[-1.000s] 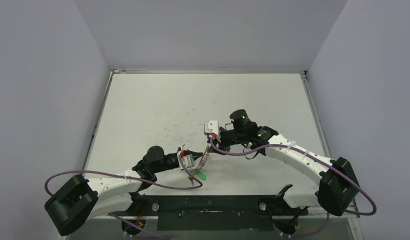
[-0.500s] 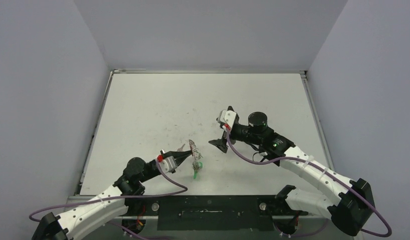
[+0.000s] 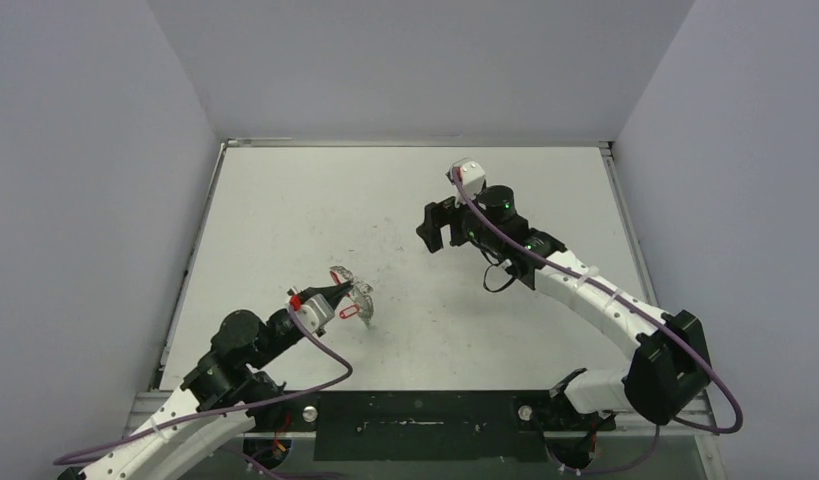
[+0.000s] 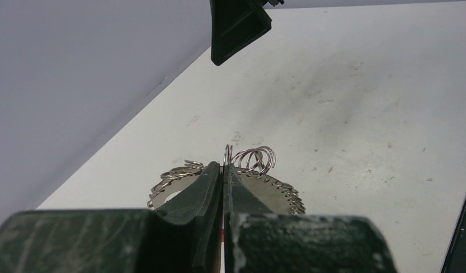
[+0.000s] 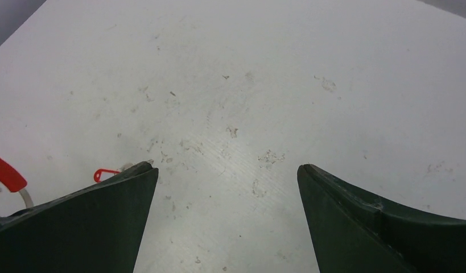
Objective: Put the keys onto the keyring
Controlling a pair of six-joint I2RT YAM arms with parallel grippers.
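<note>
**Item: keyring** [image 3: 353, 291]
- Place: above the near-left part of the surface [image 3: 415, 185], about 7 o'clock from its centre in the overhead view.
- Form: flat silvery body. Its fringe of silver loops [image 4: 256, 158] fans out from 9 to 3 o'clock of the grip point in the left wrist view.
- It is lifted clear of the surface.

**Item: red-tagged key** [image 3: 352, 312]
- Place: just beside the keyring, at its 6 o'clock.
- Whether it is threaded on a loop or only lies alongside cannot be told.
- No green-tagged key can be made out in any view.

**Left hand** [image 4: 223, 168]
- Pressed together, pinching the keyring's edge among the loops.

**Right hand** [image 5: 226, 168]
- Spread wide and holding nothing.
- Place: above bare surface at 1 o'clock from the keyring, well apart.

**Step in hand (judged)**
- The keyring is held as a fixed target.
- The right hand is free, between keys.

**Next move (judged)**
- The right hand has to find a loose key and pinch it by the tag or shank.
- It then has to carry the key towards 7 o'clock and feed the key's hole onto one thin loop.
- This calls for close alignment of hole and wire.
- The left hand must hold the keyring without twisting it.
</note>
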